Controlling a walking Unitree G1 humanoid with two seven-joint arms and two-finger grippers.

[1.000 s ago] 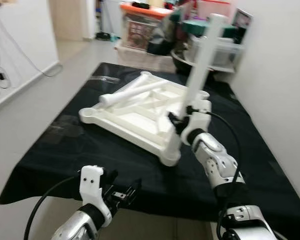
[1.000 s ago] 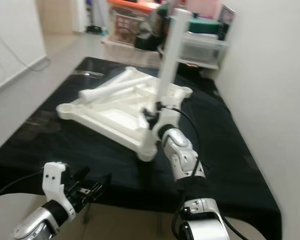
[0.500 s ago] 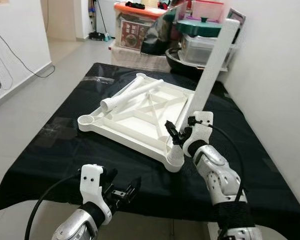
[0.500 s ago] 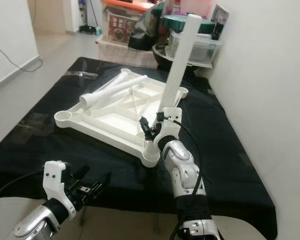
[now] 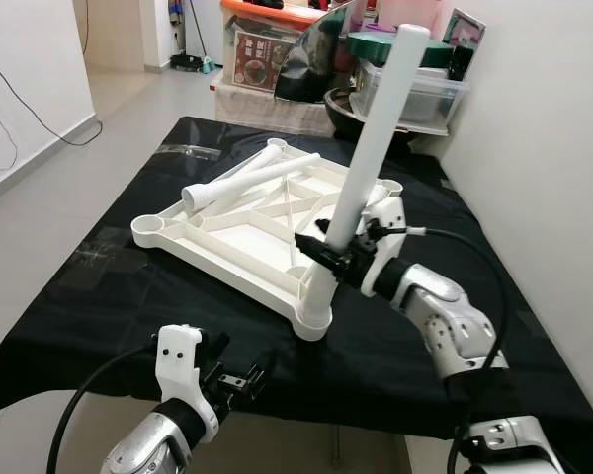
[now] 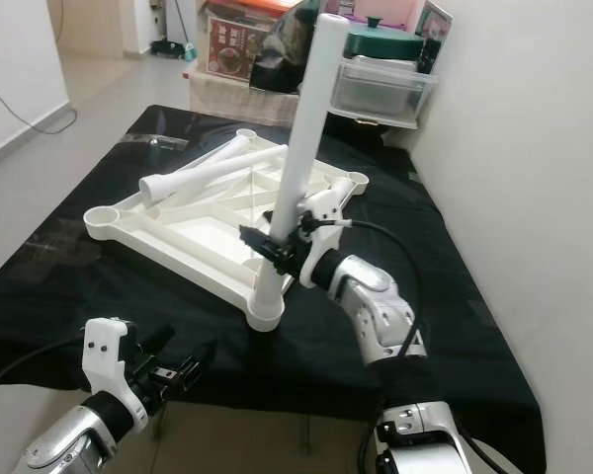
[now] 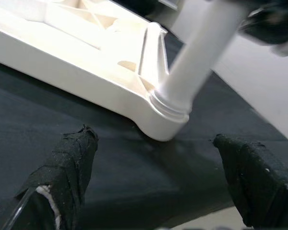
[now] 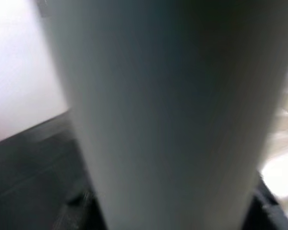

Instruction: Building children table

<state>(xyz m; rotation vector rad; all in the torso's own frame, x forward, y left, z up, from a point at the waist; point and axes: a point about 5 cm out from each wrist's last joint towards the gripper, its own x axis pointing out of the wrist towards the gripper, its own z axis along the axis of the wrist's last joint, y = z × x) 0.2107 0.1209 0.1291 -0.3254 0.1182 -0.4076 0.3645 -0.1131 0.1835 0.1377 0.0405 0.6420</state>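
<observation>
A white plastic tabletop lies upside down on the black-covered table. A white table leg stands tilted in the near corner socket. My right gripper is shut on this leg low down; the leg sits right against the right wrist camera. Two more white legs lie across the tabletop's far side. My left gripper hangs open at the table's near edge, its fingers spread below the socketed corner.
Storage boxes, a lidded bin and dark bags crowd the far end of the table. A white wall runs close along the right side. Bare floor lies to the left, with cables by the left wall.
The leg's top has swung left, but the leg still leans right in the corner socket. My right gripper moved left with it. The camera shifted a little.
</observation>
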